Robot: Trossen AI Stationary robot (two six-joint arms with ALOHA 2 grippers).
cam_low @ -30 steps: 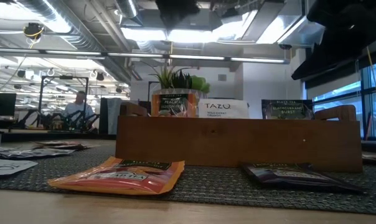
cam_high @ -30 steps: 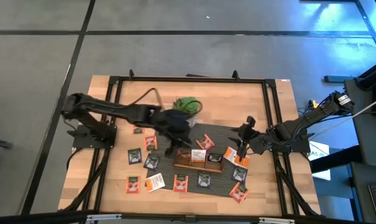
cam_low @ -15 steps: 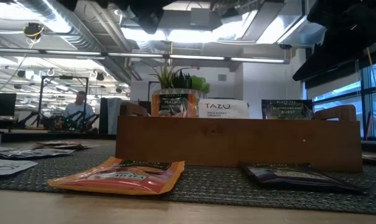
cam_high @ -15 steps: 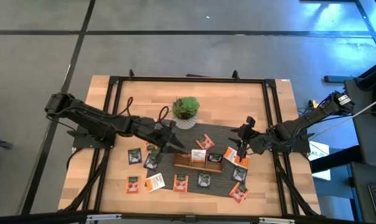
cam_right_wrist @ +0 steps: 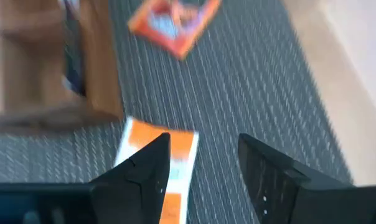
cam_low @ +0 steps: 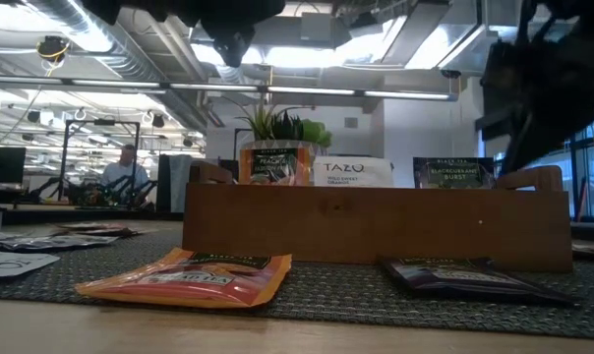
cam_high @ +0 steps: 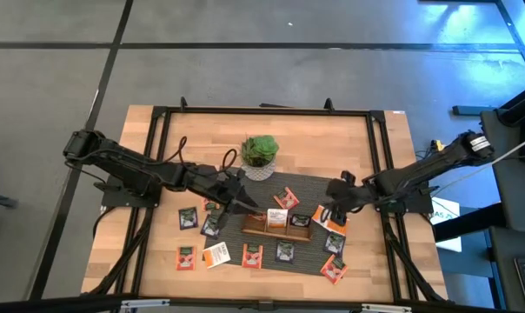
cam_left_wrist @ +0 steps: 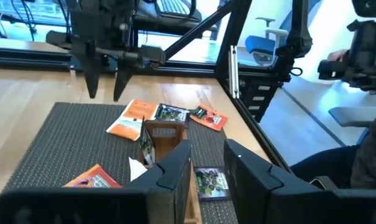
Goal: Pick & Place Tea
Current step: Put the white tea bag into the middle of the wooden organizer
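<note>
Target sachet: we take the white-and-orange sachet (cam_right_wrist: 155, 163) to be the piece in hand; it lies flat on the dark woven mat (cam_right_wrist: 250, 81), just off the tray's 3 o'clock end in the high view (cam_high: 324, 216).
Filed tea: three sachets stand upright in the wooden tray (cam_low: 376, 226), an orange one, a white one (cam_low: 352, 171) and a dark one (cam_low: 454, 172).
Loose tea: we count further sachets lying flat around the tray, from 3 o'clock through 6 to 9, among them an orange one (cam_low: 194, 276) and a dark one (cam_low: 464, 276) on the tray's camera side in the low view.
Right gripper: the right gripper (cam_right_wrist: 203, 168) hangs low over the mat with its fingers spread and nothing between them; the target sachet sits partly under one finger (cam_right_wrist: 141, 171).
Left gripper: the left gripper (cam_left_wrist: 206, 171) waits at the tray's 9 o'clock end, fingers part-way apart, nothing visibly held.
Plant: a potted plant (cam_high: 261, 154) stands at the tray's 11 o'clock, clear of both arms.
Step in hand: we judge this the approach to a pick, with no grip yet made.
Next move calls for: we judge the right gripper must centre on the sachet, descend to the mat, close on one edge of the thin packet, then carry it toward 9 o'clock into a tray compartment.
Risk: a flat packet on a woven surface may slide rather than lift.
</note>
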